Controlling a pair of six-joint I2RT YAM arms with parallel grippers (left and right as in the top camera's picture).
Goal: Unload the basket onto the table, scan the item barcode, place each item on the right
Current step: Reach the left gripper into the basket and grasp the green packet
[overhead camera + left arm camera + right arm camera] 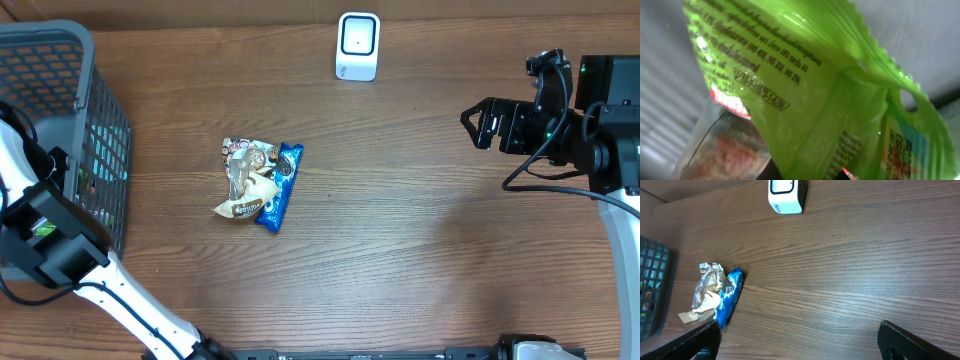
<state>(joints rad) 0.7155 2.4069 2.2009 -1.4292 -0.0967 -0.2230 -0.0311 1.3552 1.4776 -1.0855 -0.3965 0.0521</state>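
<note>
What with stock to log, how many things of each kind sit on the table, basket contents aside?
Snack packets: 2, the blue packet and the cream packet
Scanner: 1
Basket: 1
Total: 4

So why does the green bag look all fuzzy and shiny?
Left wrist view: the green packet sits close to the lens, so its print is soft, and light glares off its crinkled top; overhead view: the wooden table and snack wrappers look sharp, evenly lit.
</note>
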